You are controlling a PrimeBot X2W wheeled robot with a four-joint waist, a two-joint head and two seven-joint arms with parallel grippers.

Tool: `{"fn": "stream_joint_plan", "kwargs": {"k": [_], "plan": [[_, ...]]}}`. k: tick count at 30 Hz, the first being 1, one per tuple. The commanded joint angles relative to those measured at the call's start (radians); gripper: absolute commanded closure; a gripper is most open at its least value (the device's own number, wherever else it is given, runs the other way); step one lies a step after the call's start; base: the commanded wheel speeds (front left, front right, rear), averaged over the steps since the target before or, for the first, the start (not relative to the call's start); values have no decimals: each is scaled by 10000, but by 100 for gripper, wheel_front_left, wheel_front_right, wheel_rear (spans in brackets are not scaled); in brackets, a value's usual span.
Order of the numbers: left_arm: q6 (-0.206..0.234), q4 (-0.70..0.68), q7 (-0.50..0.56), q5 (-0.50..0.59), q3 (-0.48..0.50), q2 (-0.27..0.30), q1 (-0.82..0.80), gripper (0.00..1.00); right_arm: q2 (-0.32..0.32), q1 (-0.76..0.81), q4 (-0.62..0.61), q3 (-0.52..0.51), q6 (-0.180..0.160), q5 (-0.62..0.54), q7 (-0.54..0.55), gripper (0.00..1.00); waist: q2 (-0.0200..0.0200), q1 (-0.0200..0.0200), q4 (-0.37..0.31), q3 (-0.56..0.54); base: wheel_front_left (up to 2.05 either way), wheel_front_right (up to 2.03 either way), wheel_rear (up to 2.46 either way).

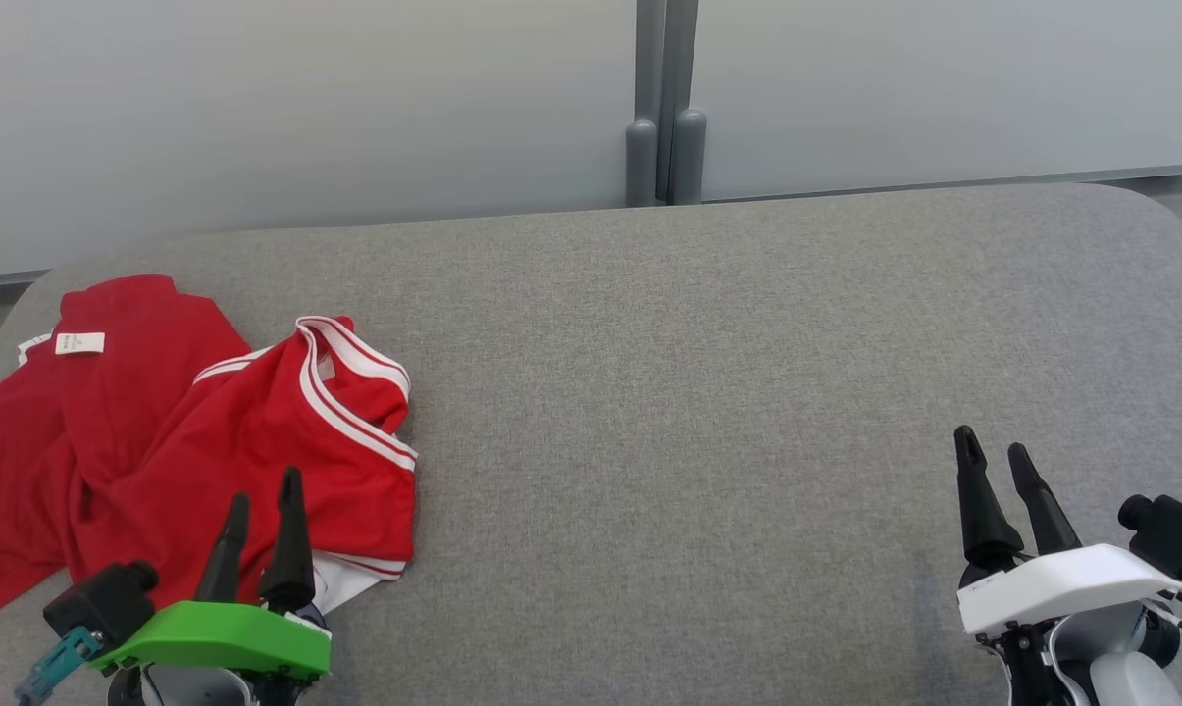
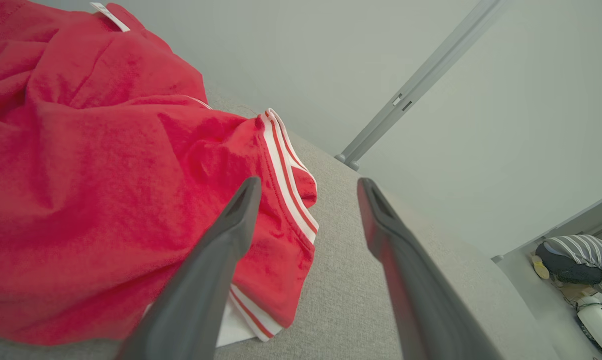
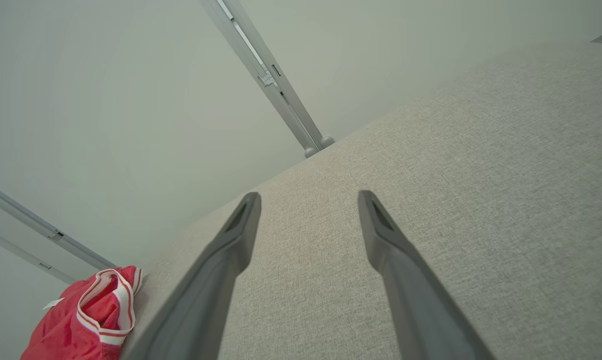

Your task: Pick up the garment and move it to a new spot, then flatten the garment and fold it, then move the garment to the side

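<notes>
- Garment point(image 1: 159, 441) lies crumpled in a red heap right in front of your left gripper point(image 1: 266, 487), spreading away from it and out to its left side.
- Your left gripper is released, its jaws standing wide with nothing between them.
- In the head view its two dark fingertips overlap the near edge of the garment; you cannot tell from these pictures whether they touch the cloth or hang just above it.
- In the left wrist view your left gripper point(image 2: 308, 181) straddles the garment's edge: one finger lies over the red cloth point(image 2: 106, 175), the other over bare grey bench point(image 2: 360, 300).
- White-and-red striped trim point(image 1: 350, 392) runs along the folded edge just ahead of that gripper, toward its right side.
- A small white label point(image 1: 79, 343) sits at the far end of the garment, well beyond the fingertips and to their left.
- A white panel point(image 1: 340, 579) peeks out beside the left gripper's green body.
- Your right gripper point(image 1: 990, 440) is also released and empty, over bare bench, well apart from the garment.
- From the right wrist view the garment point(image 3: 81, 320) shows far off to that gripper's point(image 3: 308, 194) left.
</notes>
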Motion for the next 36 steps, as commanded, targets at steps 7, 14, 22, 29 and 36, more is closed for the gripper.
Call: {"fn": "stream_joint_plan", "kwargs": {"k": [7,14,22,29,36], "plan": [[-39,-65,-251,1037,-127,226,-59,0,-161,-20,61,-61,5,-985,-288,0,30,0,6,8,0,0,0],[-40,76,-449,1814,-223,318,12,0,-208,26,83,-188,6,-1741,-481,0,34,0,-1,9,0,0,0],[-42,134,-656,2624,-396,422,63,0,-215,151,121,-362,6,-2402,-701,0,38,0,8,22,0,0,0],[-45,172,-823,3290,-462,522,143,0,-185,268,184,-508,7,-2931,-873,0,41,0,-16,15,0,0,0],[-43,236,-996,3912,-578,566,247,0,-184,328,286,-583,7,-3508,-1037,0,45,0,-34,-8,0,0,0]]}}
